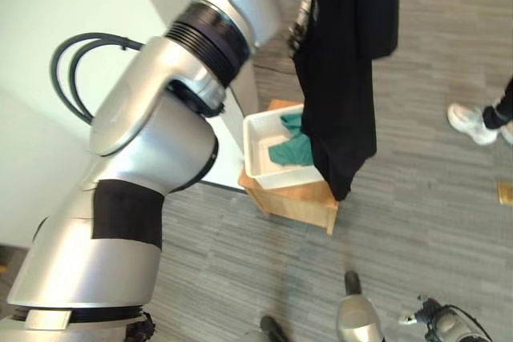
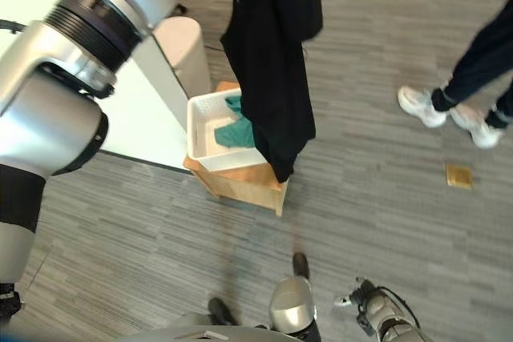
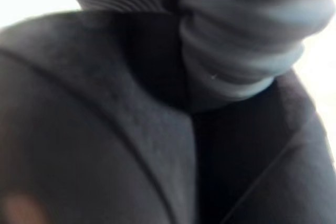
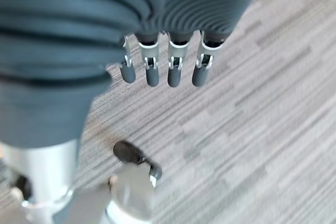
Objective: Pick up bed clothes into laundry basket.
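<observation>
A long black garment (image 1: 341,78) hangs from my raised left hand (image 1: 302,15), whose fingers are curled into its top edge. Its lower end dangles over the right side of a white laundry basket (image 1: 258,150). A teal cloth (image 1: 292,150) lies inside the basket. In the left wrist view the black fabric (image 3: 105,156) sits right against the hand. My right hand (image 4: 163,69) hangs low over the carpet, its fingers straight and holding nothing.
The basket stands on a low wooden stool (image 1: 298,199) beside the white panel (image 1: 48,46). A pale round bin (image 2: 184,50) stands behind the stool. A person's legs and white shoes (image 2: 425,108) are at the right. A small yellow square (image 2: 458,175) lies on the carpet.
</observation>
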Available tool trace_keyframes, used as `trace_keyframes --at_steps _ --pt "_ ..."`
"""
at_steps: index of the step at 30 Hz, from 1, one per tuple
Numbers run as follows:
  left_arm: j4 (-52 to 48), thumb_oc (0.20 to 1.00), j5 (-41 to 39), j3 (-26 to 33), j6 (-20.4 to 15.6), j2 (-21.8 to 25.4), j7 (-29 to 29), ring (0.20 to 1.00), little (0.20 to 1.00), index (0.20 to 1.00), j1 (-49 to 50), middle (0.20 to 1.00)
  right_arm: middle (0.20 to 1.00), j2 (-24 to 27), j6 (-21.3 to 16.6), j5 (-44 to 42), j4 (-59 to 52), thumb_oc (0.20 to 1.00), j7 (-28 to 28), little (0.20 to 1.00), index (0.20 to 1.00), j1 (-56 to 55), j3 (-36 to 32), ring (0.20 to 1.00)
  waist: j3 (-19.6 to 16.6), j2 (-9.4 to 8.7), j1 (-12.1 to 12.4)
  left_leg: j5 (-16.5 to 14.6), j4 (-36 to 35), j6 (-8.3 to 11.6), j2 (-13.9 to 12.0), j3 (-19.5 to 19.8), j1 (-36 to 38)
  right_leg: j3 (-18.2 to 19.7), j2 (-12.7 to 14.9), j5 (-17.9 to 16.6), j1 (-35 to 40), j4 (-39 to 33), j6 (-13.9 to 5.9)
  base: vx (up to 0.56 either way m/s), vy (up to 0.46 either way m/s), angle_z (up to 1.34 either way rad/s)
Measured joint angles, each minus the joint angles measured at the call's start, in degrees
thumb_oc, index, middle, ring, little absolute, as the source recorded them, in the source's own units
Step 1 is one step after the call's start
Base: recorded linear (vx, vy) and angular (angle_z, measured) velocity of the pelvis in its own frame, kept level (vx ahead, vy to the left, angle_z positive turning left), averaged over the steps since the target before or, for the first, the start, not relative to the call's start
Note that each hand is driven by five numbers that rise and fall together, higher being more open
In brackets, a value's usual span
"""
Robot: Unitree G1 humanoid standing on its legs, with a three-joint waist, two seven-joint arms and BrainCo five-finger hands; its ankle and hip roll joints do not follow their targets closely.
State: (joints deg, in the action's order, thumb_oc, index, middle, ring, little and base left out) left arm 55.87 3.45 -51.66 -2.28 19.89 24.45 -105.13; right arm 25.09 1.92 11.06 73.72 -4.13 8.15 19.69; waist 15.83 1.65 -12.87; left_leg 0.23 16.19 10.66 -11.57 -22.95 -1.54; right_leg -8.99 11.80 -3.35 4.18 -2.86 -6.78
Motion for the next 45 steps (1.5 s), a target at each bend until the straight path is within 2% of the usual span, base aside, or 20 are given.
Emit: trace_keyframes --at_steps 1,3,4,5,7,8,9,10,11,12,13,14,16,17,19,24,28,37,40,45 --pt "0.0 0.2 0.0 -0.2 -0.8 0.4 0.1 0.2 0.2 0.2 0.0 0.2 1.0 1.3 0.0 0.0 1.4 1.0 0.0 1.0 1.0 0.1 1.0 1.0 -1.0 0.3 2.0 0.4 -8.5 -0.47 2.0 2.3 -0.6 1.1 -0.1 -0.3 -0.1 -1.7 0.4 0.25 0.004 -0.26" --pt "0.2 0.2 0.0 -1.9 -0.8 1.9 -0.2 0.2 0.2 0.2 0.1 0.2 1.0 2.6 -0.2 0.1 1.8 1.0 0.2 1.0 1.0 1.1 1.3 1.0 -1.7 1.96 3.5 2.0 -16.9 -2.08 3.3 2.2 -1.2 1.6 -1.7 -0.5 1.1 -2.9 0.57 0.43 0.021 -0.31" --pt "0.1 0.2 -0.1 -3.1 -0.8 2.6 -0.5 0.2 0.2 0.2 0.0 0.2 1.0 3.0 -0.5 0.1 1.0 1.0 0.3 1.0 1.0 -0.1 0.4 1.0 -2.6 2.87 3.9 0.5 -18.9 -1.86 3.2 3.2 -0.6 2.1 -2.7 -0.4 0.7 -3.3 0.46 0.33 0.051 -0.31" --pt "0.2 0.2 -0.5 -2.9 -0.1 2.7 -0.4 0.2 0.2 0.2 -0.2 0.2 1.0 2.7 -0.6 0.1 0.9 1.0 0.2 1.0 1.0 -0.2 0.7 1.0 -2.8 3.16 4.0 0.2 -17.4 -2.53 3.3 3.0 -0.6 2.4 -3.3 -0.4 1.3 -3.3 0.35 0.28 0.061 -0.59" --pt "0.1 0.2 -0.9 -2.3 -0.2 2.7 0.1 0.2 0.2 0.2 -0.3 0.2 1.0 2.5 -0.7 0.2 0.5 1.0 0.5 1.0 1.0 -1.6 1.2 1.0 -5.2 3.02 5.0 0.2 -17.0 -3.08 2.8 1.3 0.0 4.6 -3.3 1.0 1.0 -2.2 -1.4 0.21 0.088 -0.62" --pt "0.0 0.2 -1.0 -1.6 -0.2 3.1 0.1 0.2 0.2 0.2 -0.5 0.2 1.0 1.5 -0.8 0.2 0.3 1.0 0.6 1.0 1.0 -2.2 1.0 1.0 -5.9 2.2 4.4 0.1 -17.4 -3.07 3.1 -0.5 0.6 4.6 -2.4 2.7 -0.9 1.4 -2.17 0.18 0.112 -0.41" --pt "-0.4 0.2 -1.1 -1.3 -0.2 4.1 0.3 0.2 0.2 0.2 -0.4 0.2 1.0 0.2 -0.5 0.2 -0.4 1.0 0.8 1.0 1.0 -2.5 1.0 1.0 -5.6 0.77 3.2 0.6 -18.5 -3.23 4.0 -1.7 2.4 4.7 -1.4 2.6 -3.2 6.6 -2.56 0.14 0.087 -0.3" --pt "-0.4 0.2 -1.1 -1.6 -0.1 5.3 0.3 0.2 0.2 0.2 0.2 0.2 1.0 -0.5 -0.6 0.3 -1.3 1.0 1.2 1.0 1.0 -3.1 1.1 1.0 -5.7 0.19 2.1 1.0 -19.1 -3.63 4.3 -1.7 3.5 5.0 -0.7 4.1 -5.0 11.4 -3.67 0.13 0.022 -0.58" --pt "-0.2 0.2 -1.2 -1.9 0.3 7.1 0.3 0.2 0.2 0.2 0.2 0.2 1.0 -0.7 -0.6 0.3 -1.6 1.0 1.5 1.0 1.0 -3.3 1.1 1.0 -5.4 0.85 1.8 1.6 -19.8 -4.55 4.0 -2.8 4.6 4.3 -0.8 4.1 -8.7 18.0 -3.9 0.12 -0.085 -0.61" --pt "-0.1 0.2 -1.3 -1.9 0.3 7.4 0.2 0.2 0.2 0.2 0.3 0.2 1.0 -0.7 -0.6 0.3 -1.4 1.0 1.7 1.0 1.0 -3.5 1.1 1.0 -5.2 0.98 1.2 2.2 -20.2 -5.34 3.8 -3.2 5.2 3.6 -0.4 4.3 -9.6 19.3 -3.98 0.15 -0.145 -0.65" --pt "0.0 0.2 -2.3 -1.5 0.3 7.9 0.5 0.2 0.2 0.2 0.1 0.2 1.0 -0.6 -0.6 0.4 -1.3 1.0 1.8 1.0 1.0 -4.0 1.2 1.0 -5.3 1.06 0.6 2.9 -20.1 -6.35 4.0 -3.7 5.3 2.4 0.3 6.1 -10.1 19.4 -5.18 0.17 -0.137 -0.3" --pt "0.1 0.2 -2.8 -1.1 0.2 7.9 0.6 0.2 0.2 0.2 0.1 0.2 1.0 -0.7 -0.3 0.5 -1.4 1.0 1.8 1.0 1.0 -4.8 1.1 1.0 -5.8 0.91 0.2 2.8 -20.0 -6.29 4.4 -3.9 4.6 1.2 1.1 6.6 -9.8 14.9 -4.52 0.17 -0.135 -0.17" --pt "-0.4 0.2 -2.7 -0.8 0.0 7.8 0.0 0.2 0.2 0.2 0.2 0.2 1.0 0.2 0.7 1.6 -1.1 1.0 1.8 1.0 1.0 -6.2 1.0 1.0 -5.7 2.99 -1.1 2.8 -20.2 -6.03 3.7 -3.2 2.6 -3.2 0.2 3.4 -7.0 7.1 -3.83 0.09 -0.129 0.14" --pt "-2.0 0.2 -2.9 1.4 0.5 7.8 0.2 0.2 0.2 0.2 0.9 0.2 1.0 0.3 1.3 2.1 -0.7 1.0 1.9 1.0 1.0 -5.7 0.8 1.0 -5.7 3.86 -0.9 3.5 -20.4 -6.0 3.7 -4.4 3.2 -4.7 0.4 1.0 -7.0 6.1 -2.94 0.06 -0.069 0.06" --pt "-3.2 0.2 -3.1 3.4 0.2 5.3 1.1 0.2 0.2 0.2 2.8 0.2 1.0 1.0 1.4 2.5 -1.2 1.0 2.0 1.0 1.0 -5.8 1.6 1.0 -5.3 4.82 -1.0 5.7 -21.5 -6.57 3.0 -4.9 4.2 -4.5 -0.6 0.2 -6.1 5.2 -2.11 0.1 -0.028 -0.19" --pt "-1.8 0.2 -3.2 3.7 -0.2 2.0 1.0 0.2 0.2 0.2 5.2 0.2 1.0 1.9 0.3 2.6 -2.0 1.0 2.1 1.0 1.0 -5.2 3.5 1.0 -5.7 5.67 -1.2 5.2 -21.5 -6.05 3.4 -4.7 4.9 -4.9 -0.9 0.0 -4.3 2.9 -2.3 0.1 -0.052 -0.02" --pt "0.8 0.2 -3.2 4.9 0.5 2.2 0.9 0.2 0.2 0.2 6.6 0.2 1.0 1.9 0.2 2.6 -2.0 1.0 1.9 1.0 1.0 -4.4 3.4 1.0 -5.5 5.35 -0.9 5.2 -21.5 -6.02 3.4 -4.5 4.8 -5.7 -1.0 -0.1 -3.5 1.6 -2.26 0.08 -0.022 0.07" --pt "2.0 0.2 -2.6 4.9 1.7 3.9 1.4 0.2 0.2 0.2 6.5 0.2 1.0 1.4 0.3 2.6 -3.0 1.0 1.5 1.0 1.0 -1.6 4.5 1.0 -5.4 5.23 -1.2 3.9 -21.5 -5.77 3.8 -8.1 2.0 -1.8 -1.0 -2.3 -8.2 -0.5 -2.56 -0.04 0.024 -0.23" --pt "2.6 0.2 -2.1 4.9 1.8 3.0 1.4 0.2 0.2 0.2 6.8 0.2 1.0 1.5 0.2 2.6 -3.0 1.0 1.5 1.0 1.0 -2.5 5.2 1.0 -4.7 4.58 -1.4 3.9 -21.5 -5.85 3.9 -7.7 0.7 -1.9 -1.0 -2.7 -9.2 -0.9 -2.44 -0.05 -0.005 -0.01" --pt "2.7 0.2 -1.7 5.0 1.9 2.2 1.4 0.2 0.2 0.2 7.2 0.2 1.0 1.5 -0.1 2.6 -2.6 1.0 1.0 1.0 1.0 -3.2 5.4 1.0 -2.8 1.61 -1.4 4.1 -21.5 -6.1 3.9 -6.3 0.0 -3.4 -0.9 -2.8 -8.8 -1.2 -2.42 -0.04 -0.019 0.14"
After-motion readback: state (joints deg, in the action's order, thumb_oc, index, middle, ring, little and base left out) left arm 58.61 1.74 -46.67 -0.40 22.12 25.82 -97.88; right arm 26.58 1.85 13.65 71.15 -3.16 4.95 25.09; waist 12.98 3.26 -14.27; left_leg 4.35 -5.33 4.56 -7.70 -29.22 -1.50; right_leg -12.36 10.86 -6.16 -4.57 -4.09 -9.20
